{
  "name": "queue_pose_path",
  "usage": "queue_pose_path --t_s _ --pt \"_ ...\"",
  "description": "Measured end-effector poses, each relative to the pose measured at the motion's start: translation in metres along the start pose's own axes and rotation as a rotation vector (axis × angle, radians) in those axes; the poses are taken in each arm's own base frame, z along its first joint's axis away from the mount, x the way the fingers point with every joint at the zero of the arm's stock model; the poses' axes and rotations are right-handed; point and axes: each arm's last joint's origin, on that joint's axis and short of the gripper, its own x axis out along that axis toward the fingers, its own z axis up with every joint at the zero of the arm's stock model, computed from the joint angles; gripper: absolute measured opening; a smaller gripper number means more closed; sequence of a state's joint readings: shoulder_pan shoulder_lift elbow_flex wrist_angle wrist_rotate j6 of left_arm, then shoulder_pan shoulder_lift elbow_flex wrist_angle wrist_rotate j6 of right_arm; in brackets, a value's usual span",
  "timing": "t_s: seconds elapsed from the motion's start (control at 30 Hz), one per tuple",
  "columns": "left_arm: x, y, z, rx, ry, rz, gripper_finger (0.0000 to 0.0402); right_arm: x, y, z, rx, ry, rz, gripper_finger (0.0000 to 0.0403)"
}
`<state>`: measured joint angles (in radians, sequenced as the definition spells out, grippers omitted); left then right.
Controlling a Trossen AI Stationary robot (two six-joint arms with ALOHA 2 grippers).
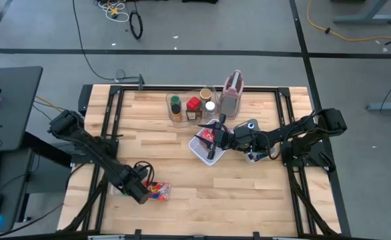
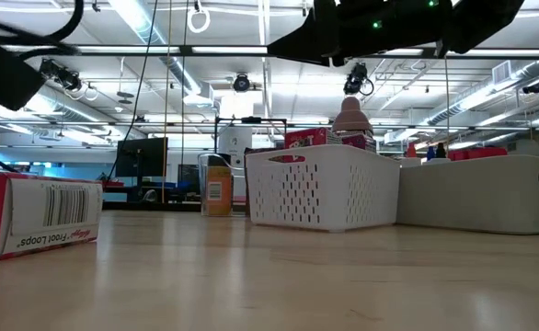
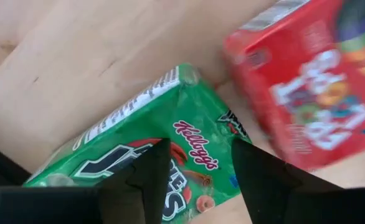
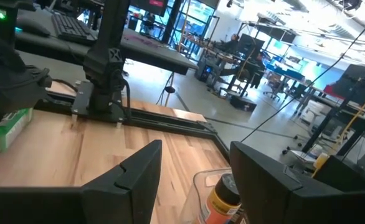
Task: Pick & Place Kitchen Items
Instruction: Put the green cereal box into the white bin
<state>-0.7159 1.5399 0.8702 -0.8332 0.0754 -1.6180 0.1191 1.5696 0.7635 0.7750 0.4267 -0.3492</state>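
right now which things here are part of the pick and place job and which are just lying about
Job items:
- green packet
- red packet
- spice jars
- white mesh basket

Lying about:
- clear bin
- pinkish jug

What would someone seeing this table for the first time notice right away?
Probably the left gripper near the table's front edge, its fingers open over a green cereal box that lies beside a red Froot Loops box. Next, the right gripper hovering over the white mesh basket at mid-table, with the clear bin of spice jars behind it.
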Motion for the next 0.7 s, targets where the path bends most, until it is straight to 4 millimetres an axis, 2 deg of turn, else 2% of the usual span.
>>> queue_pose_path --t_s 0.13,0.3,0.53,0.7 --pt "-0.012 -0.010 0.005 -0.024 -0.017 -0.046 0.0185 0.000 -0.001 0.000 0.000 0.000 -0.003 0.0201" --pt "-0.014 -0.015 0.006 -0.077 -0.022 -0.082 0.0208 0.000 -0.001 0.000 0.000 0.000 -0.002 0.0201" --pt "0.001 -0.026 0.008 -0.057 0.003 -0.075 0.0219 0.000 0.000 -0.001 -0.006 0.012 0.002 0.0201" --pt "0.011 -0.026 0.010 -0.085 0.007 -0.017 0.0219 0.000 0.000 -0.002 -0.010 0.019 0.005 0.0201"
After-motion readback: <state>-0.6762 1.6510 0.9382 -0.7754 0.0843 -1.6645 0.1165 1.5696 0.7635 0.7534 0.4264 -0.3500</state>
